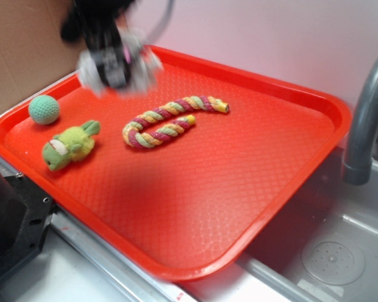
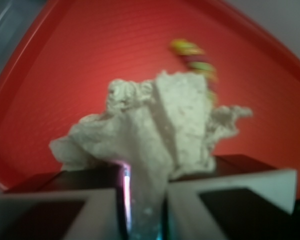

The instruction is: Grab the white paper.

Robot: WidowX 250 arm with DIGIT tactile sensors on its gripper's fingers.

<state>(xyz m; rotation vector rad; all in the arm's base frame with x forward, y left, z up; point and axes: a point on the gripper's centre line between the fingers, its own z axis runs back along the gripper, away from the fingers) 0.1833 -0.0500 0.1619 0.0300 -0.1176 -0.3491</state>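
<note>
The white paper, a crumpled wad, fills the middle of the wrist view and is pinched between the two fingers of my gripper, which is shut on it. In the exterior view the gripper is blurred and hangs above the far left part of the red tray, with the white paper bulging out on both sides of it. The paper is lifted off the tray.
On the tray lie a green ball, a green plush toy and a striped rope toy. A grey faucet rises at the right over a metal sink. A black object stands at the lower left.
</note>
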